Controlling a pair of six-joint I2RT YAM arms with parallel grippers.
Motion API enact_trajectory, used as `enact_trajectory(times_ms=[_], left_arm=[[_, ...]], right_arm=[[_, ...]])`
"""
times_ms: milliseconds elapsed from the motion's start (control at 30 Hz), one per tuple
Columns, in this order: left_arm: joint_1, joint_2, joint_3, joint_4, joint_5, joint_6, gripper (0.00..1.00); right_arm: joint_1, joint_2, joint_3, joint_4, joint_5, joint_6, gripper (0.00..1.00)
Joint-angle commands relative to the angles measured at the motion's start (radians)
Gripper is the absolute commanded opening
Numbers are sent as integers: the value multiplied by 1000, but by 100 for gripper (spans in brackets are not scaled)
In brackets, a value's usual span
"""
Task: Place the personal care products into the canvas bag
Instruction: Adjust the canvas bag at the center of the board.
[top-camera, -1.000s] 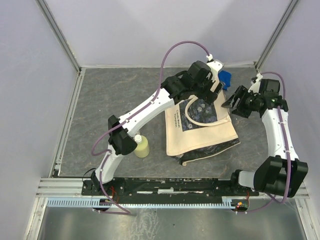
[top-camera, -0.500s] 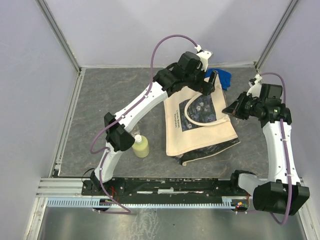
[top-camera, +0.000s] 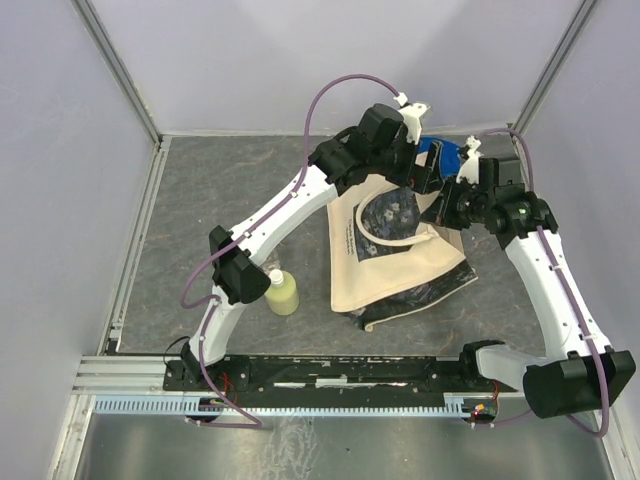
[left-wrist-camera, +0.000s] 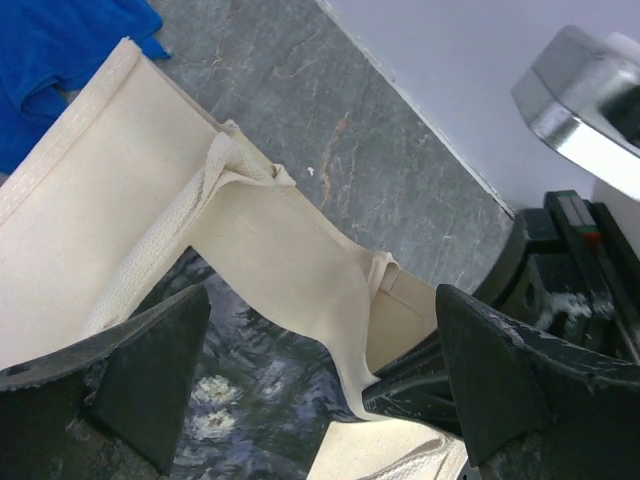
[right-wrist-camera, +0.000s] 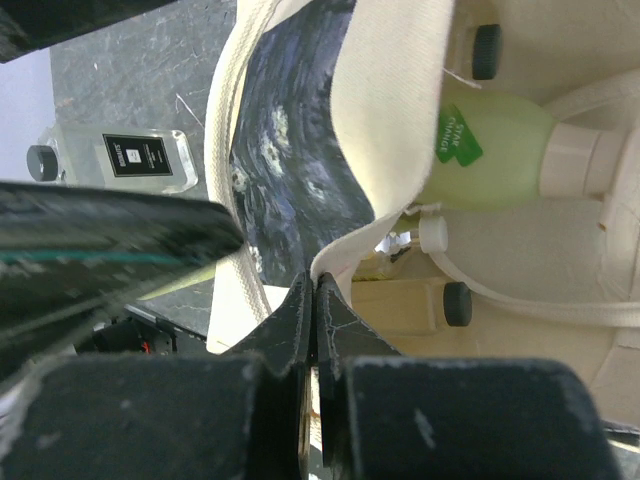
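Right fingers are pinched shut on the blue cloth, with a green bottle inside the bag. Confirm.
Not the blue cloth: the right fingers are pinched shut on the rim of the canvas bag, per the right wrist view. Green bottle inside: correct.

One canvas bag (top-camera: 400, 270) and one blue cloth (top-camera: 447, 155) are counted. Two yellow-green bottles are seen: one desk bottle (top-camera: 283, 293) standing on the desk (top-camera: 220, 190) and one bagged bottle (right-wrist-camera: 490, 150) lying inside the bag. One clear black-capped bottle (right-wrist-camera: 140, 160) is seen outside it, and two further black caps (right-wrist-camera: 485, 50) are made out inside.
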Motion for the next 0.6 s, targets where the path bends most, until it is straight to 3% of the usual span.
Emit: enact_trajectory(times_ms=[0, 567], left_arm=[[-2, 4, 43, -38, -54, -31, 100], [-5, 85, 49, -77, -84, -10, 100]], right_arm=[[71, 13, 70, 24, 71, 3, 1], [304, 65, 139, 43, 240, 14, 1]])
